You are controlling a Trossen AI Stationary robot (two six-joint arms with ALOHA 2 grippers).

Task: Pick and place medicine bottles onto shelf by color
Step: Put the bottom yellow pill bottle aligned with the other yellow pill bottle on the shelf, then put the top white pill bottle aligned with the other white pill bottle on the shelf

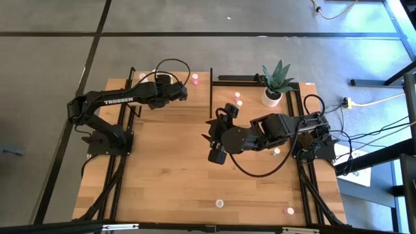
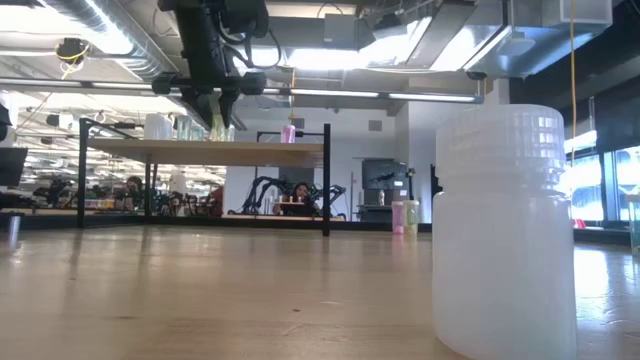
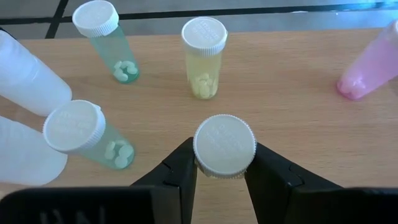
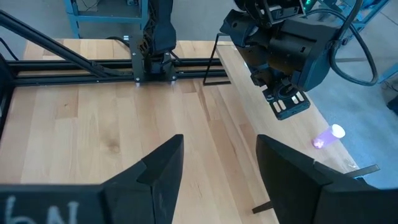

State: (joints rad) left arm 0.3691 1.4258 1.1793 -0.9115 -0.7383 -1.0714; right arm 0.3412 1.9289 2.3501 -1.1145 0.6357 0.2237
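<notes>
On the shelf (image 3: 298, 81) stand several medicine bottles with white caps: two green ones (image 3: 115, 53) (image 3: 93, 137), a yellow one (image 3: 203, 59), a pink one (image 3: 367, 71) and white ones (image 3: 28, 74). My left gripper (image 3: 224, 171) is over the shelf (image 1: 170, 107), shut on one more white-capped bottle (image 3: 224, 146). My right gripper (image 4: 217, 168) hangs open above the middle of the table (image 1: 211, 136), with nothing between its fingers. Other small bottles stand on the tabletop (image 1: 220, 203) (image 1: 289, 210) (image 1: 238, 99). My left gripper pinches the bottle between its two fingers (image 3: 180, 165), just below the white cap (image 3: 205, 169). The fingers slant down from above. The bottle stands upright; in the low view its lower end (image 2: 217, 130) is at the level of the shelf board.
A potted plant (image 1: 274, 81) stands at the far right. A large white bottle (image 2: 505, 230) stands close before the low camera. Black posts (image 2: 327, 180) frame the shelf. Bare wood lies in the near left part of the table (image 1: 169, 175).
</notes>
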